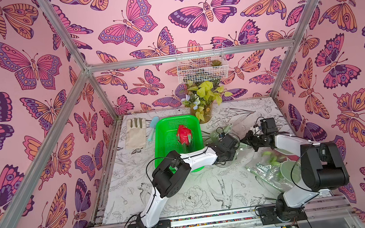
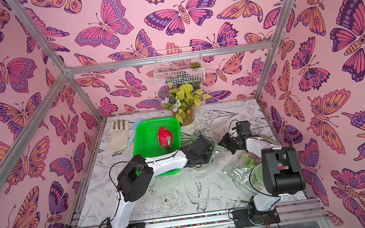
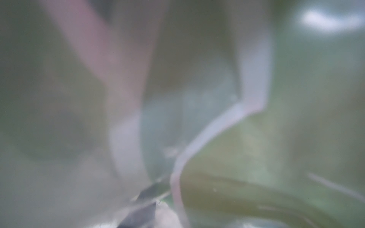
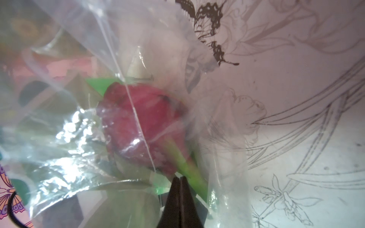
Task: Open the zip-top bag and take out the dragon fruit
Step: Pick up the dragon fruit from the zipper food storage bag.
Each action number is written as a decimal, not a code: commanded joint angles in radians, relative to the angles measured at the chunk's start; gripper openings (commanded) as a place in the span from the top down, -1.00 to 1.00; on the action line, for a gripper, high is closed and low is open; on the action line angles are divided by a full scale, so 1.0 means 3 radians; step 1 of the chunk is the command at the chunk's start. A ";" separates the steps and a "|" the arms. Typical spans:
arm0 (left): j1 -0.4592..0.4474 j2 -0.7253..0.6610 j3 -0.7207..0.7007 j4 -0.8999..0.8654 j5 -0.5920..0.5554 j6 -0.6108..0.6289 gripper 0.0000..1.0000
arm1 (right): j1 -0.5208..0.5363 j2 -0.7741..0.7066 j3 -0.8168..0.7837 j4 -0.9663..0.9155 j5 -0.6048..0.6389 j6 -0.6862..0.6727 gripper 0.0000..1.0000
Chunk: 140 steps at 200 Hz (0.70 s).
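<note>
1. Lining the cell, pink butterfly wallpaper [image 1: 19, 67] backs an aluminium frame [image 1: 189, 56].
2. The white table [image 1: 185, 189] carries line-drawn flowers and birds.
3. One dragon fruit [image 1: 184, 135] lies in the green basket [image 1: 162, 126]; a second dragon fruit [image 4: 142, 126] sits inside the zip-top bag [image 4: 69, 138].
4. The right gripper [image 4: 180, 180] has its fingers pressed together on the bag's film.
5. The left gripper [image 1: 231, 152] is buried in plastic; I cannot tell its spread.

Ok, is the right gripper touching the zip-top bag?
Touching. The right wrist view shows the right gripper shut on the zip-top bag, its clear film pulled taut from the closed tips.
</note>
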<state>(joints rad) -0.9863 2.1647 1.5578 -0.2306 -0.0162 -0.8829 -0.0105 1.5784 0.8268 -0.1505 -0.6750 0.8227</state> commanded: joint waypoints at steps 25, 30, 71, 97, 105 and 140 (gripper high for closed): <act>0.0046 0.0107 0.0014 0.0019 -0.0096 -0.0023 0.61 | 0.0038 -0.0162 -0.0046 -0.0123 -0.0081 -0.0045 1.00; 0.0046 0.0094 0.0003 0.0018 -0.0099 -0.0011 0.67 | 0.0035 -0.0168 -0.0042 -0.0148 -0.0082 -0.0056 1.00; 0.0046 -0.0052 -0.0064 -0.0017 -0.0093 0.0136 1.00 | -0.0023 -0.0252 0.0077 -0.0295 -0.0079 -0.0113 0.52; 0.0025 -0.0216 -0.0044 -0.0181 0.0003 0.0363 1.00 | -0.0138 -0.0325 0.0192 -0.0389 -0.0105 -0.0140 0.02; 0.0021 -0.0293 -0.0043 -0.0236 0.0039 0.0451 1.00 | -0.0168 -0.0342 0.0220 -0.0401 -0.0104 -0.0140 -0.07; 0.0000 -0.0459 0.0108 -0.0566 0.0317 0.0791 1.00 | -0.0200 -0.0229 0.0428 -0.0459 -0.0157 -0.0159 -0.21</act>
<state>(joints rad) -0.9802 2.1017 1.5578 -0.3115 0.0174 -0.7490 -0.0662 1.4990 0.8989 -0.2523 -0.7006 0.7914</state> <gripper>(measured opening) 0.072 0.604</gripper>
